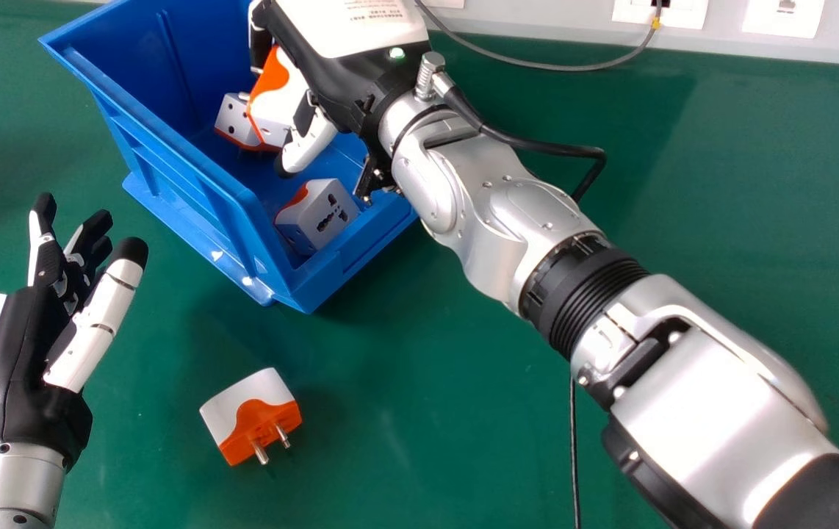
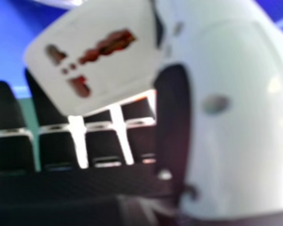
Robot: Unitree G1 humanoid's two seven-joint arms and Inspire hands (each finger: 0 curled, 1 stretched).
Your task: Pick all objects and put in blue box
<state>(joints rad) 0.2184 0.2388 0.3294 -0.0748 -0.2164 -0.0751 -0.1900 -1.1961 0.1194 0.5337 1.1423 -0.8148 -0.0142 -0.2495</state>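
While a blue box [image 1: 162,158] holds two adapters [image 1: 328,209], another adapter [image 1: 281,99] in fingers [image 1: 258,41]

Counting by the head view's clock: one blue box [image 1: 192,176] at ten. Four adapters: one [image 1: 238,121] and another [image 1: 320,213] inside it, one [image 1: 272,103] in the right hand [image 1: 309,147], one [image 1: 252,415] on the surface [image 1: 449,441] between seven and eight. Two hands, the left hand [image 1: 15,353] between eight and nine. Four wall plates [image 1: 783,16], twelve to two.

Left robot hand [image 1: 23,353] relaxed, right one [image 1: 346,84] pinching
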